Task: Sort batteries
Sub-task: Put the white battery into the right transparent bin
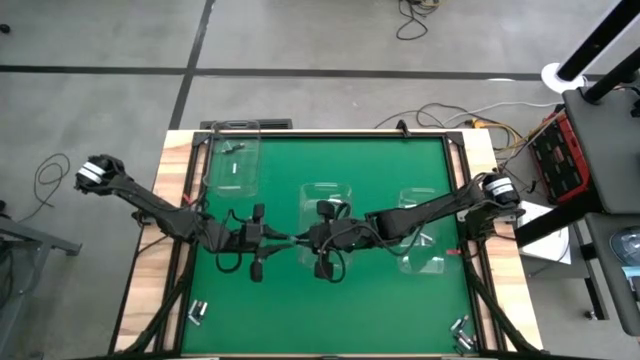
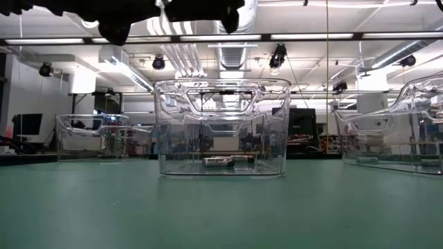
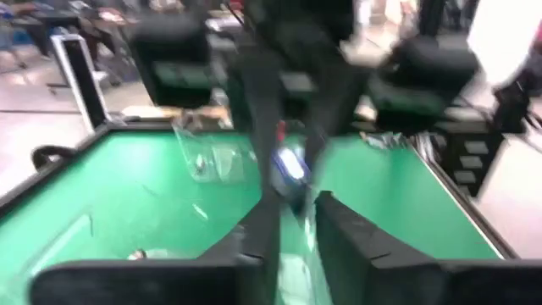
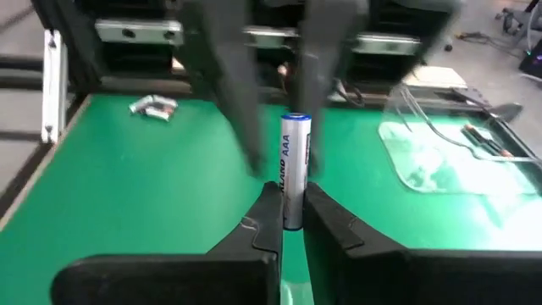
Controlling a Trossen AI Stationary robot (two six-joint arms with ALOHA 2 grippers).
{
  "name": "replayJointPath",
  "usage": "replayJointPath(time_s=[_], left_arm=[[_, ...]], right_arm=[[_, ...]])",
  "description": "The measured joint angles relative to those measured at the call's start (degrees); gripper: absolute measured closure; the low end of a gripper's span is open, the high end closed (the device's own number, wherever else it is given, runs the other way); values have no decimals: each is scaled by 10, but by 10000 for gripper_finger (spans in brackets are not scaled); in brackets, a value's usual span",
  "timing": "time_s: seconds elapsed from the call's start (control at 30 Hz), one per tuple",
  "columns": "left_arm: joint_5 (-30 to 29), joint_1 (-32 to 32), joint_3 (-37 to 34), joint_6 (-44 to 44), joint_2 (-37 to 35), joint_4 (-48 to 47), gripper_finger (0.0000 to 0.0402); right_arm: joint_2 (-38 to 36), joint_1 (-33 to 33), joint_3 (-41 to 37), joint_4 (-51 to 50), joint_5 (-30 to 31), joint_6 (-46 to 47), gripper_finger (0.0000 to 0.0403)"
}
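We find the right gripper [image 4: 292, 219] clamped on an AAA battery [image 4: 295, 165] at mid-table, the left gripper [image 3: 292, 229] opposite at nine o'clock, closure indeterminate; we judge a carry underway, release into the correct bin [image 1: 327, 208] next.

Left gripper [image 1: 256, 243] and right gripper [image 1: 322, 240] facing mid-table, right clamped
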Motion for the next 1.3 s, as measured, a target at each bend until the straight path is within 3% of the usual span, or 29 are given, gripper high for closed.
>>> replayJointPath(time_s=[0.13,0.27,0.4,0.5,0.6,0.77,1.3], left_arm=[[7,-11,0,-47,-33,-90,271],[6,-26,-2,-194,-55,-251,215],[4,-57,-30,-321,-46,-303,186],[4,-78,-56,-367,-24,-270,181],[3,-84,-74,-377,-1,-226,180],[1,-84,-77,-359,27,-201,183],[-29,-84,-77,-356,38,-199,199]], right_arm=[[-45,-1,0,-118,4,0,386],[-105,-1,0,-340,33,19,386],[-167,-5,-17,-617,73,174,386],[-207,-6,-72,-725,77,310,386],[-254,-2,-153,-737,49,417,386],[-301,8,-276,-692,-48,504,386],[-308,1,-413,-579,-81,501,386]])
